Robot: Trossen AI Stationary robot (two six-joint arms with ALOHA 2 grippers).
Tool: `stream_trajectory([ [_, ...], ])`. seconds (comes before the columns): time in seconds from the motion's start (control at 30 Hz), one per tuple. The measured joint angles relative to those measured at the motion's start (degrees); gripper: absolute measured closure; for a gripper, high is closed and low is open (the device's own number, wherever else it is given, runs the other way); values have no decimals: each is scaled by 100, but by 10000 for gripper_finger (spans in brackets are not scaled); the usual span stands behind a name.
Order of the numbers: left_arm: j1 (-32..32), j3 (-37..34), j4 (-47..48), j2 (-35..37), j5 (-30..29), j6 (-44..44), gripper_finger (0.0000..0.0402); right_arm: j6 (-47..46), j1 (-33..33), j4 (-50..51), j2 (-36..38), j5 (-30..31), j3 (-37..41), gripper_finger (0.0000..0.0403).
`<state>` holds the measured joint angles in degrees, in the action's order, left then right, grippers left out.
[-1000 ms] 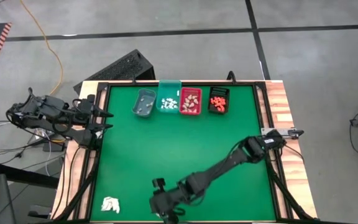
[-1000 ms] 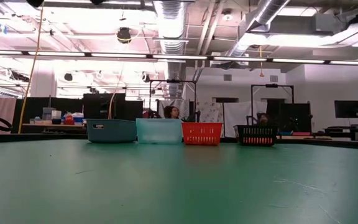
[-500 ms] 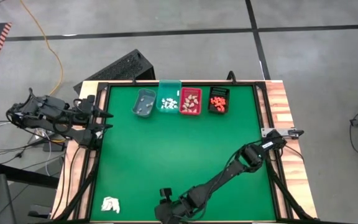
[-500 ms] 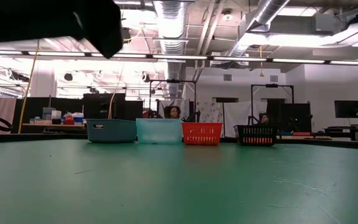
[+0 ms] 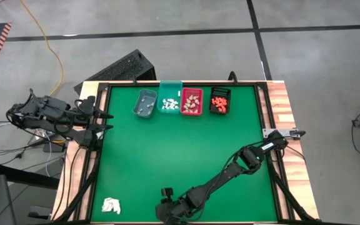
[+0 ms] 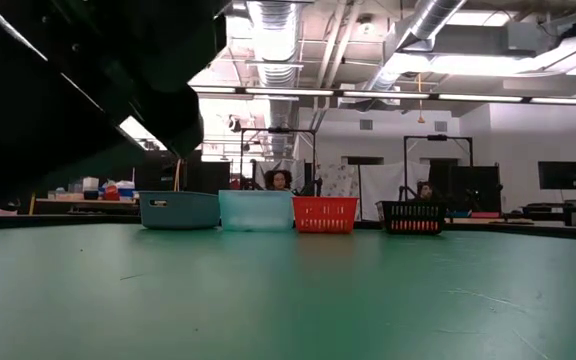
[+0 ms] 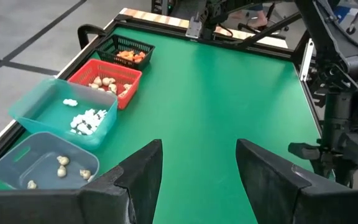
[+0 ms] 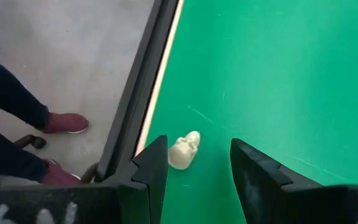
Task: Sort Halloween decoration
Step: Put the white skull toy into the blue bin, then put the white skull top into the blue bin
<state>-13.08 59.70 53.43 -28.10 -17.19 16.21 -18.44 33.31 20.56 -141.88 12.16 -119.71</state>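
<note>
- Right wrist view: one Halloween decoration piece (image 8: 184, 150), a tiny pale beige skull, glossy, lying on its side on the green surface (image 8: 278, 74), close to the dark edge rail (image 8: 140, 87).
- Skull sits between the right gripper (image 8: 199, 163) fingers (image 8: 153, 163), nearer one finger; touching or not, cannot tell. Fingers spread apart, nothing gripped.
- A person's dark trouser legs and red shoes (image 8: 64, 122) show on the floor beyond the rail.
- High view: right arm reaches across to the near edge of the surface, gripper (image 5: 170, 212) low at that edge. White papery wad (image 5: 110, 205) lies near the near-left corner, well apart from the gripper.
- Four bins in a row at the far edge: grey bin (image 5: 145, 104), teal bin (image 5: 170, 100), red bin (image 5: 191, 102), black bin (image 5: 219, 101).
- Left wrist view shows contents: grey bin (image 7: 39, 167) has a few pale tan pieces (image 7: 61, 162); teal bin (image 7: 67, 112) has a cluster of small white pieces (image 7: 84, 121); red bin (image 7: 104, 81) has beige pieces (image 7: 103, 82); black bin (image 7: 127, 51) has orange pieces (image 7: 130, 55).
- Left gripper (image 5: 106, 122) waits at the left edge of the surface, fingers (image 7: 143, 168) wide apart, empty.
- Low view: the four bins stand side by side far back; a big dark arm part (image 6: 78, 90) fills the upper left corner.
</note>
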Motion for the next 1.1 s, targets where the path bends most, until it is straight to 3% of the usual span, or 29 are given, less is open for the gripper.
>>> stream_trajectory([
  [0.3,0,0,26,0,1,-3,207,28,-8,26,0,4,3,234],
  [0.47,0,0,24,0,-9,-4,207,-423,-126,553,0,605,8,240],
  [0.7,0,0,9,0,-11,29,207,-699,-528,764,34,588,8,258],
  [1.1,0,0,4,2,-2,105,207,883,-834,471,452,497,8,274],
])
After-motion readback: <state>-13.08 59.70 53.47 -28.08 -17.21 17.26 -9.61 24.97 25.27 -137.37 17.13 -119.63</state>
